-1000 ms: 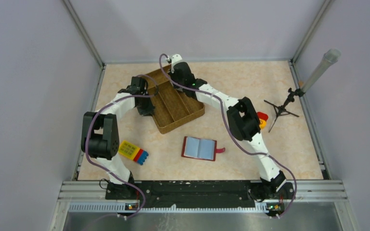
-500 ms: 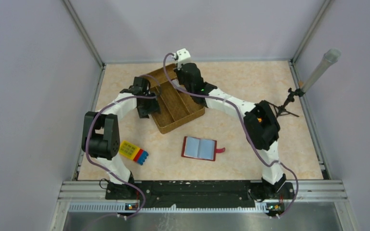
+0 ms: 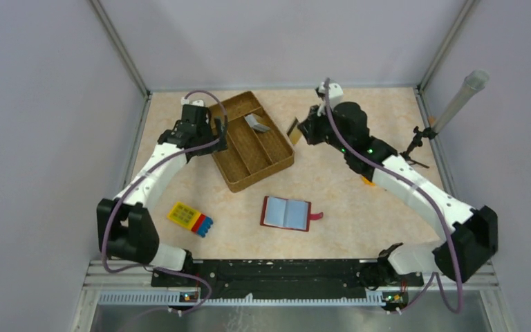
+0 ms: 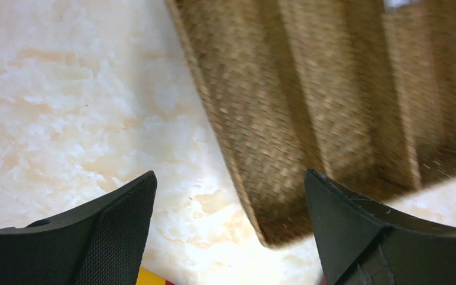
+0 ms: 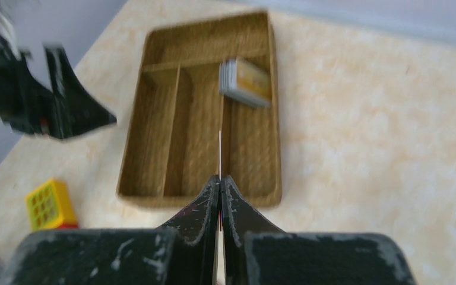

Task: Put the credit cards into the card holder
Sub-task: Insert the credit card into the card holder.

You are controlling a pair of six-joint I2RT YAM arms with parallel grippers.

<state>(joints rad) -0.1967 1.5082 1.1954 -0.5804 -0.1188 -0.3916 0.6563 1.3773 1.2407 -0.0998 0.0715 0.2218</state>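
The marbled table carries a woven tray at the upper middle of the overhead frame. The open red card holder lies below centre. The left gripper is spread wide at the tray's left edge, holding nothing. The right gripper, right of the tray, pinches one tan card (edge-on in its wrist view). A stack of cards lies in the tray's upper-right compartment.

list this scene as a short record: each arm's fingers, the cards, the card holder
left fingers: open, empty, at the woven tray's left edge
right fingers: shut on one tan card, right of the tray
card stack: inside the tray
card holder: lying open, untouched, apart from the tray
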